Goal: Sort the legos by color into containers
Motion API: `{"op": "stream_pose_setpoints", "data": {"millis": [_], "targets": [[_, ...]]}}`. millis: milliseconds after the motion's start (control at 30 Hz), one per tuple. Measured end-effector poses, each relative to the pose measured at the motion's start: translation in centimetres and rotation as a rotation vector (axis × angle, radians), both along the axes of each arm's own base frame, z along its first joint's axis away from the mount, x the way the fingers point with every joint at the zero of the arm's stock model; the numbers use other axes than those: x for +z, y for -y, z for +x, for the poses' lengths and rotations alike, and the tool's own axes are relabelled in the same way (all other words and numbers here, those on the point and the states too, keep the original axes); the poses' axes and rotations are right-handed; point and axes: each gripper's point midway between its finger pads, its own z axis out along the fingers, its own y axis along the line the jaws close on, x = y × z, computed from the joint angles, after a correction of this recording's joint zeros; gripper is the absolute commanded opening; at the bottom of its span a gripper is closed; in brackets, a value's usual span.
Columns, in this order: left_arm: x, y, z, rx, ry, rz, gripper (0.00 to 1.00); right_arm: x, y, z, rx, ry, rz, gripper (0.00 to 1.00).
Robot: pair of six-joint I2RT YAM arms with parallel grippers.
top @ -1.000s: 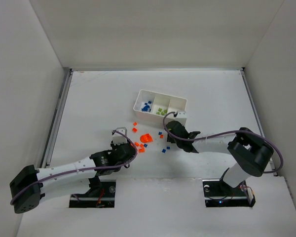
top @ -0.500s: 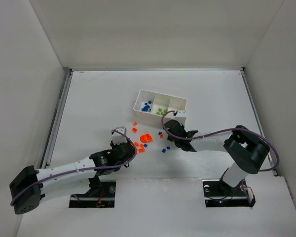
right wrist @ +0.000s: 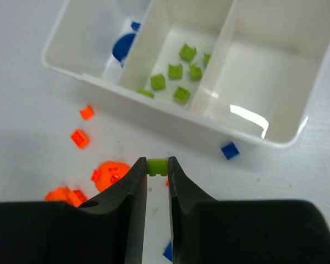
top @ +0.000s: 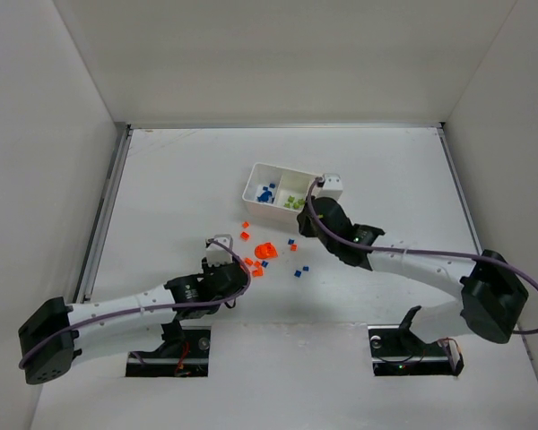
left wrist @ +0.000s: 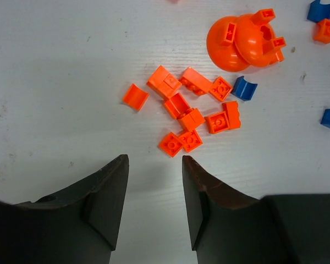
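My right gripper [right wrist: 157, 163] is shut on a lime green brick [right wrist: 157, 166] and holds it above the table, just in front of the white tray [right wrist: 170, 117]. The tray's left compartment holds blue bricks [right wrist: 122, 47], the middle one several green bricks [right wrist: 175, 72], and the right one looks empty. In the top view the right gripper [top: 316, 215] is at the tray's [top: 262, 167] near edge. My left gripper [left wrist: 154, 162] is open and empty just short of a cluster of small orange bricks [left wrist: 190, 113]. The larger orange piece [left wrist: 243, 39] lies beyond them.
Loose blue bricks [left wrist: 243, 87] lie to the right of the orange cluster, and one blue brick [right wrist: 229, 150] lies by the tray's front wall. Two small orange bricks [right wrist: 80, 138] sit in front of the tray's left end. White walls enclose the table.
My right arm has lifted and swung toward the tray, holding the green brick. My left arm has barely moved.
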Motion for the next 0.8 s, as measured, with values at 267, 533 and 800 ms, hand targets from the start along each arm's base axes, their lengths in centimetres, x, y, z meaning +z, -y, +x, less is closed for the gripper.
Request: {"op": "stream_pose_setpoints", "data": {"millis": [267, 533, 800], "targets": [[-1.2, -0.4, -0.2, 0.002, -0.033, 0.055, 0.42, 1.8, -2.0, 8.2, -0.017, 0.037, -0.006, 0.28], [-1.8, -0.1, -0.3, -0.01, -0.05, 0.087, 0.4, -0.7, -2.3, 10.2, 0.0, -0.01, -0.045, 0.46], [-2.7, 0.6, -0.1, -0.032, -0.061, 0.125, 0.38, 0.5, -2.0, 7.8, 0.029, 0.016, -0.01, 0.45]]}}
